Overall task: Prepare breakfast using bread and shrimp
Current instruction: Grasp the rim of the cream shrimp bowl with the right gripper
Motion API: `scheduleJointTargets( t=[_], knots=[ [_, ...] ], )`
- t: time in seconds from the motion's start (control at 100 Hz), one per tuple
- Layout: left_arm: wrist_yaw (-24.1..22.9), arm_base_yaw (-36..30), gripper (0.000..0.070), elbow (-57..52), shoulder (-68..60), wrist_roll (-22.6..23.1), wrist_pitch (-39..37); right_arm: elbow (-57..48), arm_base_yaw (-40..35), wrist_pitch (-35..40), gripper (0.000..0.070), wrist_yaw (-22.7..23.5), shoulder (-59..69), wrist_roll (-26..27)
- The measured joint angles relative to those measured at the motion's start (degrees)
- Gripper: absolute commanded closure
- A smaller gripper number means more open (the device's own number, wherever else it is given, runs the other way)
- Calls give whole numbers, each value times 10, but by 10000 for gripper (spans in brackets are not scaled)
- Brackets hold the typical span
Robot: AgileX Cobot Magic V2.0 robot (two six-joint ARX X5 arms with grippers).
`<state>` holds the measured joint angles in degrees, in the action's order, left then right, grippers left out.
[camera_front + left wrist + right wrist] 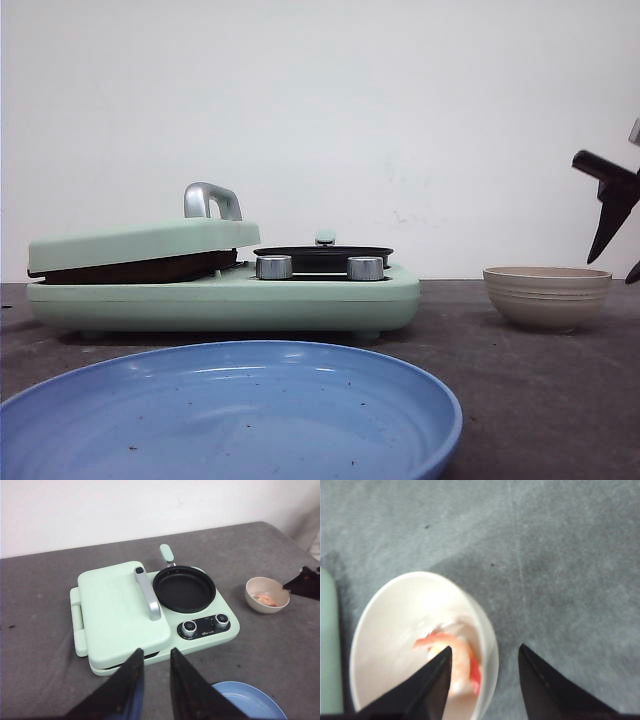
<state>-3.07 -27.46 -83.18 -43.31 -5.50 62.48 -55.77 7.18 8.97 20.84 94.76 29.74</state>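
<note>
A mint-green breakfast maker [150, 612] sits mid-table on the grey table [40, 590], its hinged lid resting almost shut and a black frying pan [184, 588] on its burner. Pink-orange shrimp [457, 662] lie in a cream bowl [547, 296] toward the table's right edge. The right gripper [485, 680] hangs over the bowl's rim, fingers apart, one apparently above the shrimp. The left gripper [156, 672] hovers by the appliance's near edge, fingers slightly parted. A blue plate [230, 415] occupies the front edge.

1. Cooker [120, 615]: mint green, silver handle [146, 592], black pan [184, 587].
2. Plate [230, 420]: blue.
3. Bowl [547, 296]: beige, faintly ribbed.
4. Shrimp [462, 662]: pink-orange.
5. Table [40, 630]: grey.
</note>
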Motion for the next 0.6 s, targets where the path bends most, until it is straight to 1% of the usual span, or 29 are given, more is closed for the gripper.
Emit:
scheduleJointTargets(
  t=[0.16, 0.28, 0.48, 0.51, 0.53, 0.6],
  knots=[
    [0, 0, 690, 0, 3, -2, 0, -2, -2, -41, 449, 1, 22, 30],
    [0, 0, 690, 0, 3, -2, 0, -9, -7, -46, 464, 0, 38, 47],
    [0, 0, 690, 0, 3, -2, 0, -18, -16, -41, 467, -1, 57, 57],
    [0, 0, 690, 0, 3, -2, 0, -21, -16, -42, 482, -3, 59, 57],
    [0, 0, 691, 0, 3, -2, 0, -23, -17, -41, 507, -6, 59, 57],
    [0, 0, 691, 0, 3, -2, -1, -27, -19, -44, 555, -18, 59, 59]
  ],
)
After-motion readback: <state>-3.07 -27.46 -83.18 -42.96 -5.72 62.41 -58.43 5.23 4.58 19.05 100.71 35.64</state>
